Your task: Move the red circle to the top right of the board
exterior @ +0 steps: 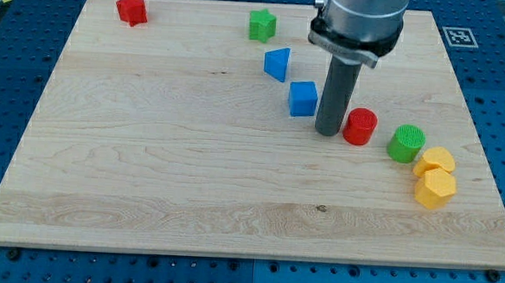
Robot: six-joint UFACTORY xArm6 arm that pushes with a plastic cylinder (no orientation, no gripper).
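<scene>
Resting on the tabletop [147, 179], my tip [327, 132] stood between two blocks: blue cube [303, 99] just at the view's left of it, red circle [360, 127] just at the view's right, touching or almost touching, hard to tell. No pincer there to be open or closed, only the straight dark rod. Farther toward the view's right of the tip, green circle [406, 143], then two yellow blocks [435, 176] pressed together. Toward the view's top and left of it, blue block [277, 63], green star [262, 25], and far off the red star [132, 9].
</scene>
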